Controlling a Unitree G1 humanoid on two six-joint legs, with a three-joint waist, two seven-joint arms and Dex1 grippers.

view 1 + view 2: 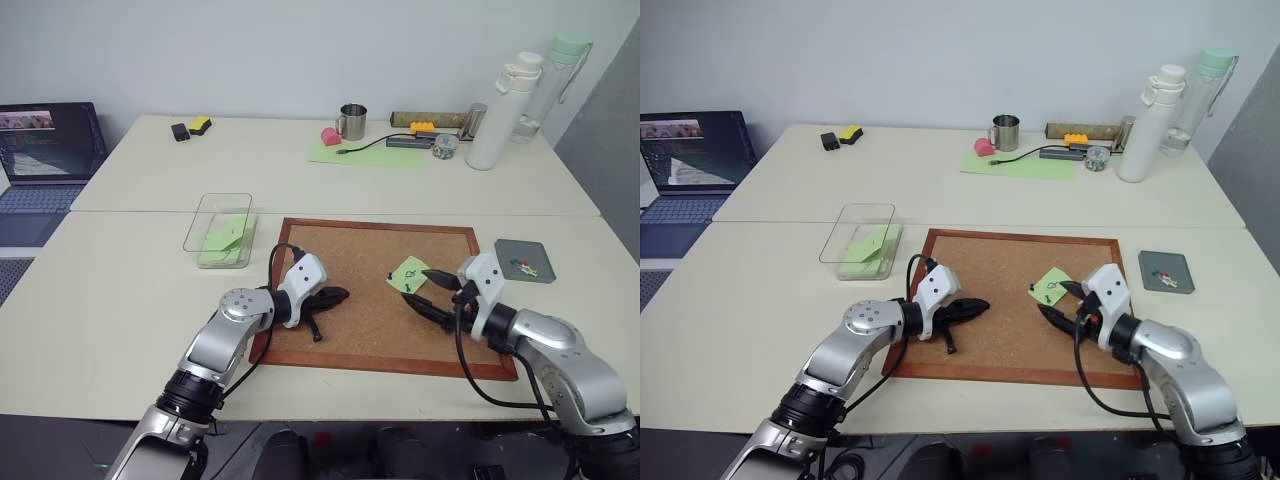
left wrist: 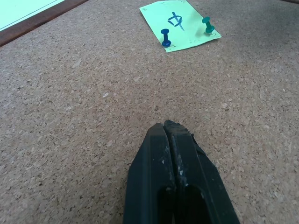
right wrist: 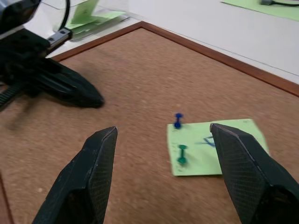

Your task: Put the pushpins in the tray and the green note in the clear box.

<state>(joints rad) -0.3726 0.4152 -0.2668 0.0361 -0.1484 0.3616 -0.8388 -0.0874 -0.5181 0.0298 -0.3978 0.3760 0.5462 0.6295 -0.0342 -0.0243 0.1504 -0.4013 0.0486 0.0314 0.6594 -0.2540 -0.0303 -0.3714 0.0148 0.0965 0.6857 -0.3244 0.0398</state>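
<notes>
Right gripper (image 3: 161, 140) gapes beside the pinned green note (image 3: 212, 147); left gripper (image 2: 169, 128) clenched empty

Right pincer (image 3: 161, 175) gapes before the green note (image 3: 219, 147) bearing two pushpins (image 3: 182, 154).

Bare cork between my two end effectors

My right end effector (image 3: 161, 179), jaws spread, faces the green note (image 3: 219, 144); only a blue pin (image 3: 177, 120) and a green pin (image 3: 181, 154) stand on it. My shut left end effector (image 1: 335, 295) sits well apart across the open cork board (image 1: 360, 260).
</notes>
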